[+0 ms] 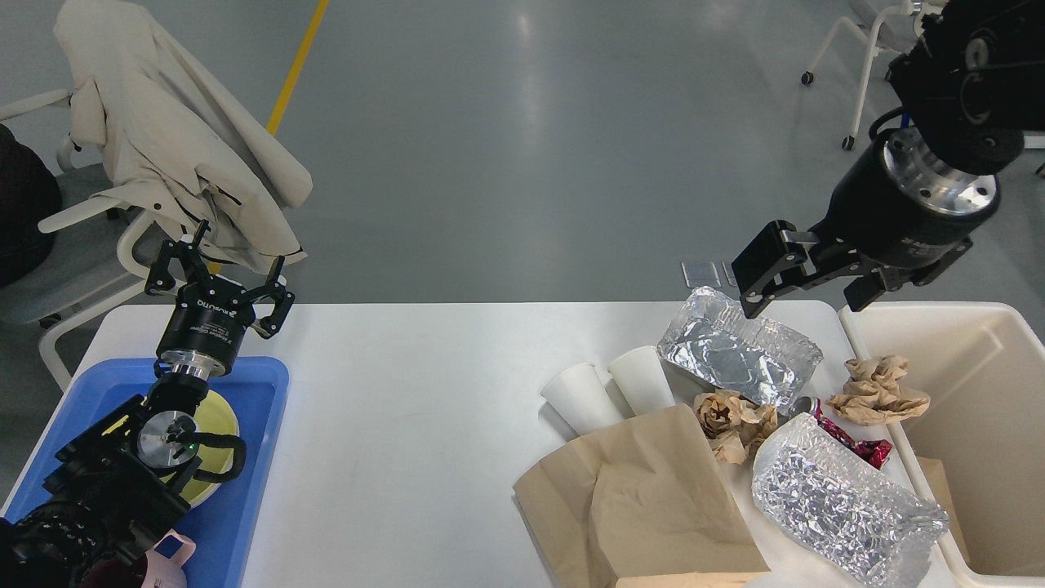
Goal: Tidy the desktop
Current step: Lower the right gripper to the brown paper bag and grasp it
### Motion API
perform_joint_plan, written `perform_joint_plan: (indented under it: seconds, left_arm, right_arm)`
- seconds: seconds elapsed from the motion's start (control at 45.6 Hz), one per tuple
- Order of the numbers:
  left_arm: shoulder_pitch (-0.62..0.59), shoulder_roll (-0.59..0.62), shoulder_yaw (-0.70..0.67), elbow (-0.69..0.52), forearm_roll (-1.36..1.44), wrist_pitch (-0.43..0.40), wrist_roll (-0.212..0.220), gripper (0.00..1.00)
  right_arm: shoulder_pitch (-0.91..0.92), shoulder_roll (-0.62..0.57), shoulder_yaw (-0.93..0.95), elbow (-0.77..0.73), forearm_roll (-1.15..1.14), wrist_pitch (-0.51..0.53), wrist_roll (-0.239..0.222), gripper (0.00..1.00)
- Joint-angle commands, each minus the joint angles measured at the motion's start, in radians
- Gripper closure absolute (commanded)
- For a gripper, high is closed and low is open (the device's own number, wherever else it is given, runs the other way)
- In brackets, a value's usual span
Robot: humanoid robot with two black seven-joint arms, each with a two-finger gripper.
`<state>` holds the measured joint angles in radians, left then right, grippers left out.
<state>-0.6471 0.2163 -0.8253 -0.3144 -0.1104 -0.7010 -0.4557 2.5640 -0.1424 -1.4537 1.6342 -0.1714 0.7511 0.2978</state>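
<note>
Bench [424,392]: white, spanning the view; litter crowds its right end beside bin [971,359].
Right hand [804,282]: wide, empty, above foil tray [735,351].
Left hand [219,273]: wide, empty, above blue tray [253,457].
Advice: descend squarely, pinch the foil rim lightly.

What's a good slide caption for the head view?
Open right gripper above foil tray; litter crowds the desktop.

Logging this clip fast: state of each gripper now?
Left gripper: open, holding nothing, above the blue tray.
Right gripper: open, empty, above the foil container.
</note>
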Motion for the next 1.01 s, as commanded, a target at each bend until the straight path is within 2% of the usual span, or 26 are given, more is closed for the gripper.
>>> perform_joint_plan:
  seconds: [0.0,0.131,0.263,0.526,0.679,0.986]
  left_arm:
    - [0.000,0.000,0.000,0.000,0.000,0.000,0.000,0.00]
    - [0.000,0.000,0.000,0.000,0.000,0.000,0.000,0.00]
    - [0.000,0.000,0.000,0.000,0.000,0.000,0.002,0.00]
    - [0.000,0.000,0.000,0.000,0.000,0.000,0.002,0.00]
    - [0.000,0.001,0.000,0.000,0.000,0.000,0.002,0.00]
    - [0.000,0.002,0.000,0.000,0.000,0.000,0.002,0.00]
  right_arm:
    - [0.001,-0.035,0.013,0.036,0.018,-0.059,0.001,0.00]
    - [-0.097,-0.083,0.016,0.075,0.035,-0.200,0.001,0.00]
    - [-0.192,-0.111,0.016,0.096,0.087,-0.243,0.001,0.00]
    - [-0.425,-0.046,0.026,0.110,0.147,-0.331,-0.008,0.00]
    - [-0.593,-0.034,0.032,0.111,0.147,-0.440,-0.012,0.00]
    - [-0.801,-0.031,0.096,0.111,0.253,-0.570,-0.028,0.00]
